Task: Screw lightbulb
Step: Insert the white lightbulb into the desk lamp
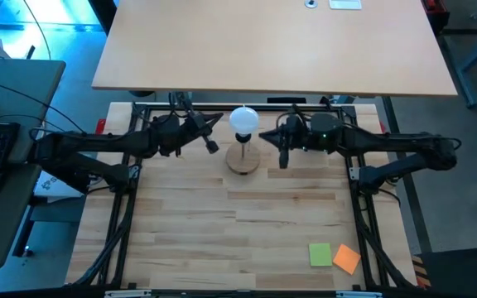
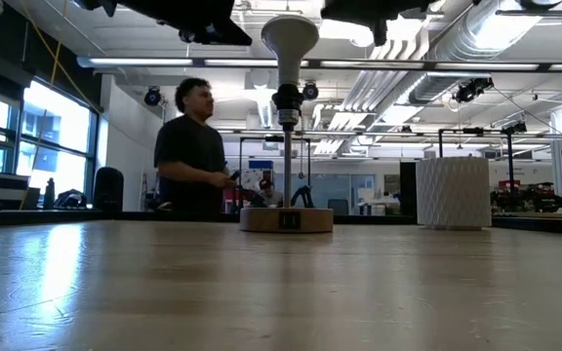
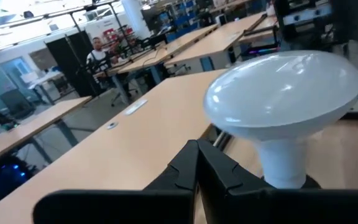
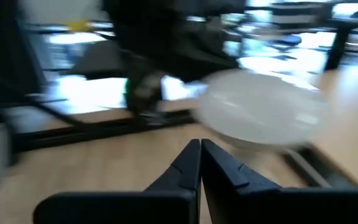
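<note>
The white frosted lightbulb (image 1: 243,118) sits upright by its narrow base in the black socket (image 2: 288,97) on top of a thin stem. The stem rises from the round wooden stand (image 1: 243,160) at the table's far middle. My left gripper (image 1: 217,122) is shut just left of the bulb, at the globe's height. In the left wrist view the bulb (image 3: 284,99) shows beside the shut fingers (image 3: 197,171). My right gripper (image 1: 264,134) is shut just right of the bulb. The right wrist view is blurred and shows the bulb (image 4: 260,109) beyond the shut fingers (image 4: 199,165). Neither gripper touches it.
A green sticky note (image 1: 320,254) and an orange one (image 1: 347,258) lie at the table's near right. A white ribbed cylinder (image 2: 454,192) stands on the table's far right. A person (image 2: 193,146) stands behind the table. A large desk (image 1: 272,41) lies past the far edge.
</note>
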